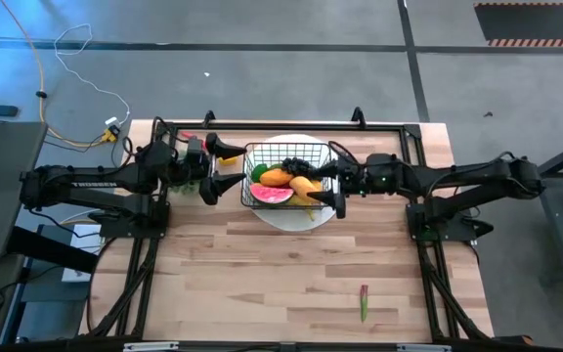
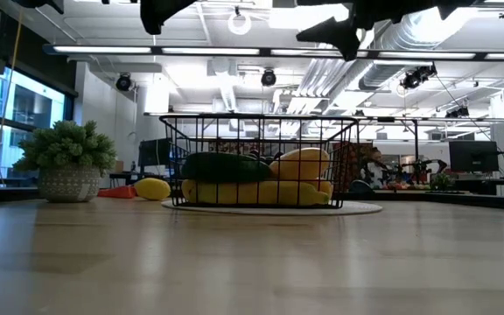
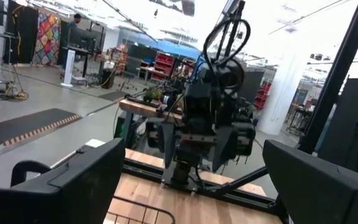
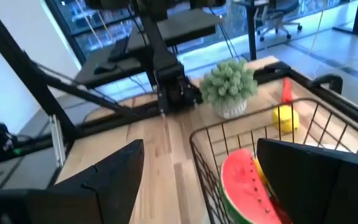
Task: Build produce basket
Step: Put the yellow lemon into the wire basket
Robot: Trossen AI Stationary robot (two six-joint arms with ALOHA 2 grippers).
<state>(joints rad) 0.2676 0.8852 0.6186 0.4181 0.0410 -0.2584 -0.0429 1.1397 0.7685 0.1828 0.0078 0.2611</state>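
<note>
The black wire basket stands on a round white plate at the table's far middle. It holds a watermelon slice, an orange mango, dark grapes, a banana and a green cucumber. A lemon and a red piece lie on the table left of the basket. My left gripper hovers open above the basket's left side. My right gripper hovers open above its right side, both finger tips over the basket.
A potted green plant stands left of the basket under my left arm. A small green and red piece lies near the table's front edge, right of the middle. The wide wooden top in front of the basket is bare.
</note>
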